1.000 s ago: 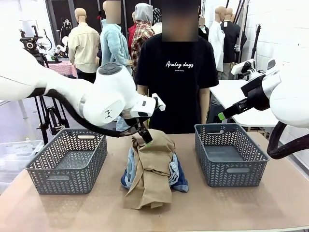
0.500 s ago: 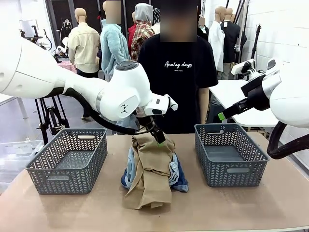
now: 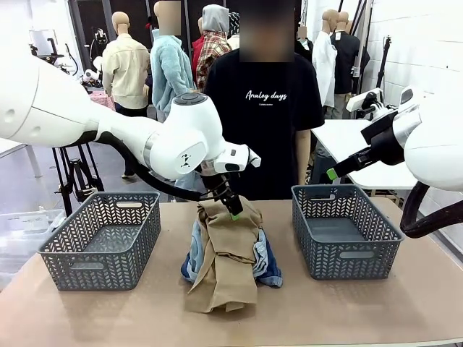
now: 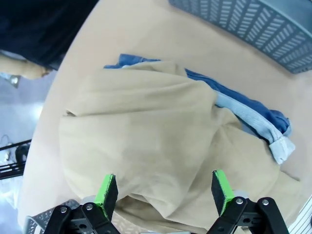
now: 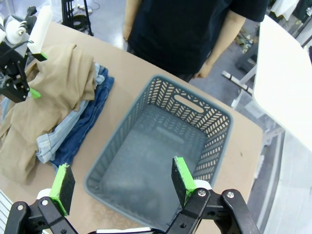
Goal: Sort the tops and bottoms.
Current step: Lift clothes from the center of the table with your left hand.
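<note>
A long tan top [image 3: 228, 253] lies draped over a heap in the middle of the table. Dark blue denim shorts [image 3: 270, 269] poke out at its right and a pale blue denim piece [image 3: 193, 253] at its left. The teal top is hidden. My left gripper [image 3: 231, 204] hangs open just over the far end of the tan top [image 4: 146, 146], its green pads [image 4: 107, 194] spread wide above the cloth. In the left wrist view the dark denim [image 4: 243, 105] and a pale cuff [image 4: 279, 146] lie beyond. My right gripper [image 5: 122, 187] is open and holds nothing, high above the right basket [image 5: 222, 122].
Two grey plastic baskets stand on the table, one at the left [image 3: 101, 242] and one at the right [image 3: 346, 235], each with nothing in it. A person in a black printed T-shirt [image 3: 264, 108] stands at the far edge behind the heap.
My left arm has swung up and its gripper has shifted a little to the right over the far end of the tan top. The right arm and the heap have stayed put.
</note>
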Controlling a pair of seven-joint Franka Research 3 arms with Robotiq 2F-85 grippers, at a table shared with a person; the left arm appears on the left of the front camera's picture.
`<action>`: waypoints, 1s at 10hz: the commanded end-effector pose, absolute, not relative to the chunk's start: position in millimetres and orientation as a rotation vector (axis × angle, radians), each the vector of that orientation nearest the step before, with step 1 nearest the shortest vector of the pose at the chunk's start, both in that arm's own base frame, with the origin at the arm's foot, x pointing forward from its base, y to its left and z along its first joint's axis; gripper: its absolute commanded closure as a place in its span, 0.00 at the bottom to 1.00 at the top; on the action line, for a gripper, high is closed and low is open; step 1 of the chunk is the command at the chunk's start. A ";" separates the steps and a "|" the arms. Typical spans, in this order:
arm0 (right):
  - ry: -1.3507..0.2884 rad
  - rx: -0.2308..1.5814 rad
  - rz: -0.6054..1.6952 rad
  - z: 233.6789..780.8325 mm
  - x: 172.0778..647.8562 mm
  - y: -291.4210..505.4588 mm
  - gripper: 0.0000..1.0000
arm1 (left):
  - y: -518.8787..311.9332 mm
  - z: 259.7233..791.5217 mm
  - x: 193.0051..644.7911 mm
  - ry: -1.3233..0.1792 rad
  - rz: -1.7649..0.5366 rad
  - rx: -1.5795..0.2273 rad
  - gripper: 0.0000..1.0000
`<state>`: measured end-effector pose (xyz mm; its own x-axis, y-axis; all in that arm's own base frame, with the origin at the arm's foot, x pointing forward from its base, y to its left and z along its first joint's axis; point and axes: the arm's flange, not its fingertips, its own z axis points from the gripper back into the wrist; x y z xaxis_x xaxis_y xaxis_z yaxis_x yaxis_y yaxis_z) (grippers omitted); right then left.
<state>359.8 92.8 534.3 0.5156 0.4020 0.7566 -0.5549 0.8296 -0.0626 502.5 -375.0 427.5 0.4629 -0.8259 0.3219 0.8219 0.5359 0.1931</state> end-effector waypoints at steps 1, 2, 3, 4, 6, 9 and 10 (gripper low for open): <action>-0.850 0.205 0.587 532.6 361.2 91.7 0.00 | -373.0 422.6 515.7 -0.420 -1.025 0.013 0.00; -0.850 0.205 0.587 532.6 361.2 91.7 0.00 | -371.2 419.6 521.1 -0.408 -1.016 0.009 0.00; -0.850 0.205 0.587 532.6 361.2 91.7 0.00 | -371.5 417.1 523.8 -0.389 -0.999 -0.012 0.00; -0.850 0.205 0.587 532.6 361.2 91.7 0.00 | -369.9 414.9 527.4 -0.349 -0.957 -0.046 0.00; -0.850 0.205 0.587 532.6 361.2 91.7 0.00 | -370.2 413.9 526.3 -0.358 -1.005 -0.010 0.12; -0.850 0.205 0.587 532.6 361.2 91.7 0.00 | -370.7 413.8 527.2 -0.344 -1.017 -0.001 0.68; -0.850 0.205 0.587 532.6 361.2 91.7 0.00 | -370.8 413.6 527.2 -0.345 -1.018 0.001 0.86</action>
